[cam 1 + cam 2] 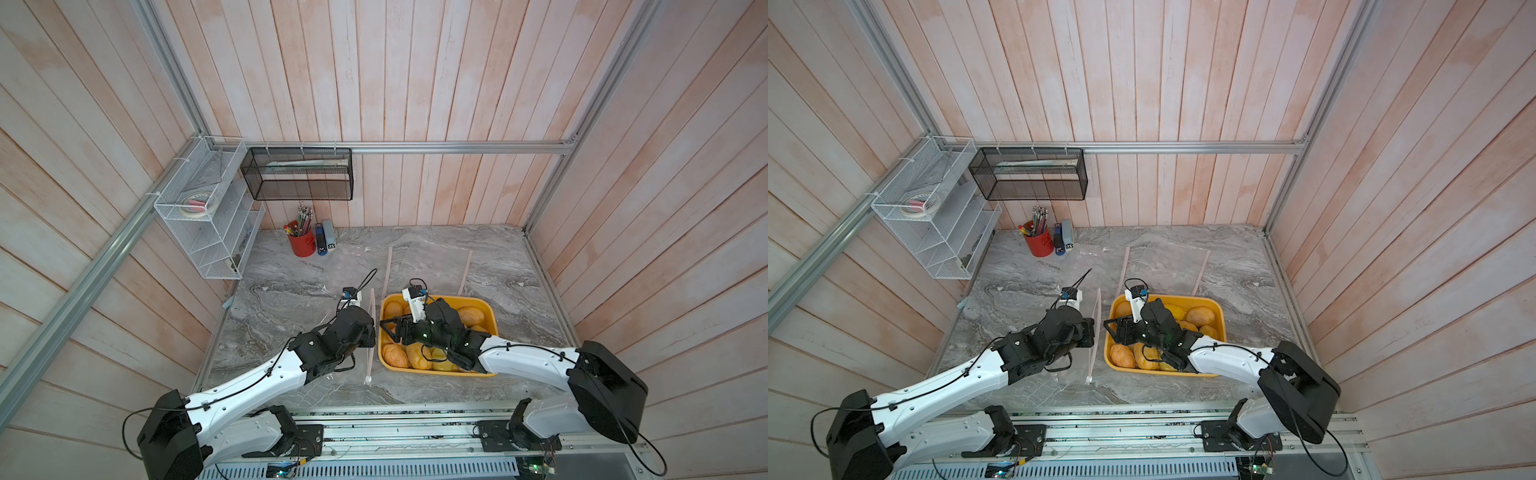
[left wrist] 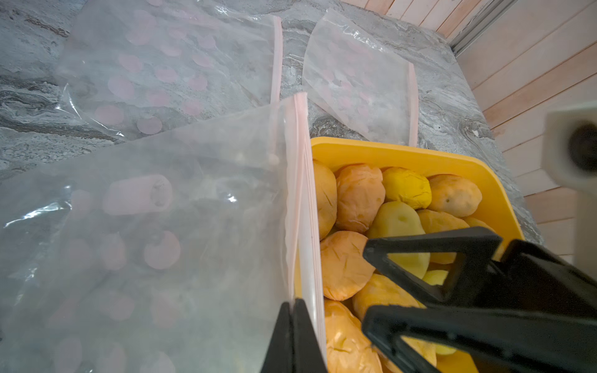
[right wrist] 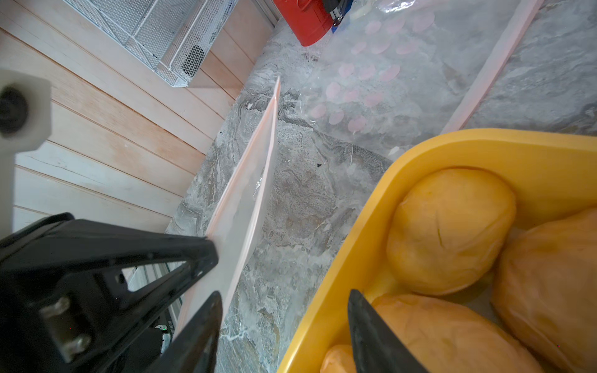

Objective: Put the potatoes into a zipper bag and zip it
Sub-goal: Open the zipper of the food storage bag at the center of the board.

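Robot at work on a marble table [image 1: 270, 266]: at lower centre of both top views, the left gripper [image 2: 292, 336] had its fingers pressed together on the pink zip edge of a clear zipper bag [image 2: 145, 242], holding that edge upright just beside the yellow tray [image 2: 403, 155]. The right gripper [image 1: 387, 331] hung over the tray's left end, fingers spread apart. The potatoes [image 1: 471, 316], tan-orange and yellow, lay heaped in the tray. Two spare bags [image 2: 168, 64] lay flat on the marble higher in the frame, and a red pencil cup [image 1: 302, 245] stood near the back wall, upper left of the tabletop.
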`<control>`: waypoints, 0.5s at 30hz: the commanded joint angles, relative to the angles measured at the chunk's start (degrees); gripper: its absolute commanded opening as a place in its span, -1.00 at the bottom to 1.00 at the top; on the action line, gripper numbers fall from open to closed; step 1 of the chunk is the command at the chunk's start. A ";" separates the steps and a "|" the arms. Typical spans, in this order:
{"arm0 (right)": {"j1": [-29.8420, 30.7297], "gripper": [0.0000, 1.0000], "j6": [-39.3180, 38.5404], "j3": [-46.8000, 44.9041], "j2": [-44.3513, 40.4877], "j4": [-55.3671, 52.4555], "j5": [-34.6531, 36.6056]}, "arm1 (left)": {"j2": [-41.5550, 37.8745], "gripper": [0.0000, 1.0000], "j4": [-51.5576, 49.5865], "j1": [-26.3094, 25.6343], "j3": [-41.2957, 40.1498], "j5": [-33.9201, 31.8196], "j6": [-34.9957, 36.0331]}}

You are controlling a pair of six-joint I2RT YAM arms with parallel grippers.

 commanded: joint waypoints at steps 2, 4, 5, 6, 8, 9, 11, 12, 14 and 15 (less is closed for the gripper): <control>0.73 0.20 0.75 3.39 3.78 2.09 -1.31 | -1.35 -1.00 -0.12 -0.28 0.42 0.62 0.63; 0.91 0.19 0.75 4.61 5.67 2.03 -1.57 | -1.48 -1.00 0.05 -0.24 0.23 0.76 0.81; 0.99 0.18 0.75 5.29 6.48 2.02 -1.65 | -1.52 -1.00 0.03 -0.27 0.22 0.84 0.81; 1.01 0.16 0.81 5.91 7.45 1.90 -1.73 | -1.57 -1.00 0.05 -0.25 0.15 0.89 0.88; 1.10 0.13 0.81 6.92 9.03 1.79 -1.97 | -1.69 -1.00 0.05 -0.21 0.18 1.06 1.05; 1.10 0.11 0.84 7.41 9.71 1.73 -2.05 | -1.83 -1.00 -0.03 -0.21 0.22 1.14 1.08; 1.19 -0.02 0.84 8.41 10.83 1.27 -2.12 | -2.17 -1.00 -0.12 -0.21 0.14 1.14 1.21; 1.19 -0.07 0.83 8.75 11.08 1.05 -2.09 | -2.38 -1.00 -0.12 -0.21 0.04 1.04 1.32; 1.19 -0.09 0.75 8.57 10.84 1.06 -2.01 | -2.82 -1.00 -0.56 -0.21 -0.09 0.57 1.24; 1.19 -0.09 0.74 8.22 10.37 1.14 -1.27 | -3.13 -1.00 -0.73 -0.22 -0.13 0.28 1.18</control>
